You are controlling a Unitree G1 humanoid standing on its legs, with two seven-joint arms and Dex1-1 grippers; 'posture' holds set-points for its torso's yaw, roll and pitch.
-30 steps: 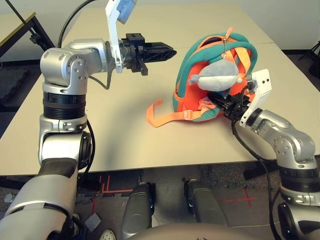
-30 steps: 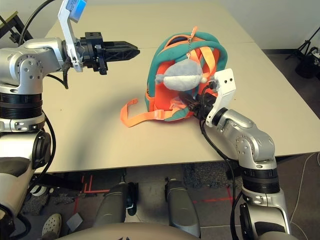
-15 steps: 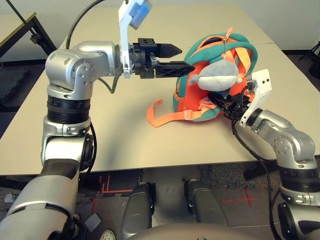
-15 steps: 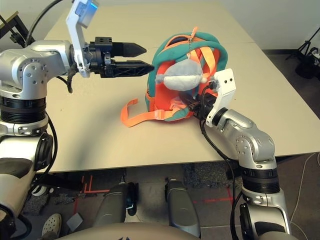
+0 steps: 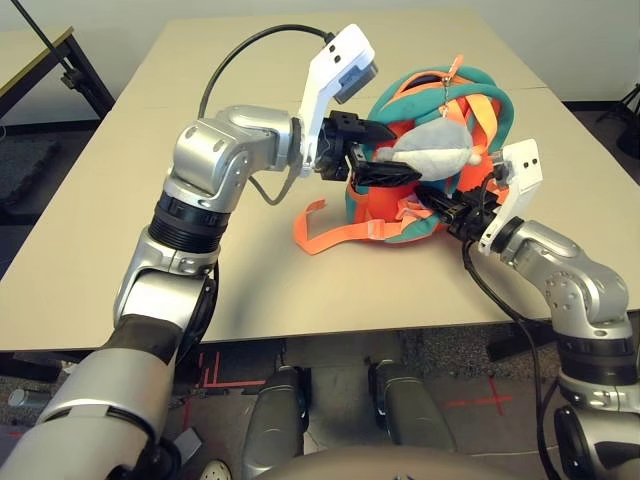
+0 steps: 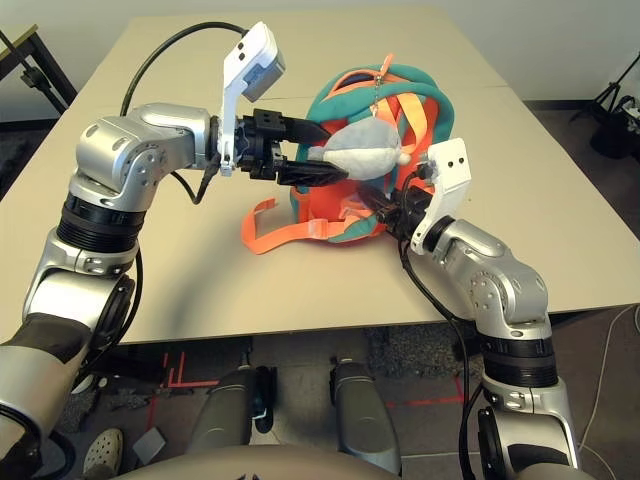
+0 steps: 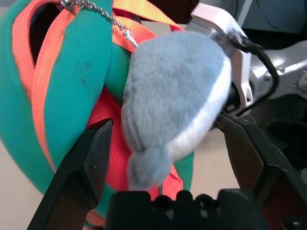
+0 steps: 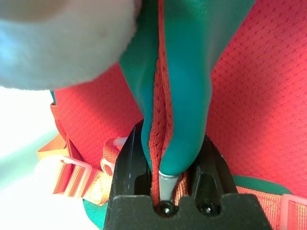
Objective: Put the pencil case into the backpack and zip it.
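The backpack [image 5: 488, 86], orange with teal trim, stands on the table [image 5: 200, 260] right of centre. A grey-white plush toy [image 5: 432, 152] hangs on a chain from its top. My left gripper [image 5: 393, 152] is open at the backpack's left side. Its two black fingers [image 7: 91, 158] straddle the plush toy [image 7: 172, 96] without pinching it. My right gripper [image 5: 452, 212] is low at the backpack's right side, shut on a fold of teal trim and orange mesh [image 8: 184, 96]. The pencil case is out of view.
A loose orange strap [image 5: 318, 232] lies on the table in front of the backpack. A dark table frame [image 5: 60, 60] stands at the far left. The table's front edge runs just below my right forearm [image 5: 560, 275].
My left gripper has swung right to the backpack and opened; its fingers now stand on either side of the plush toy. The right gripper has kept its hold.
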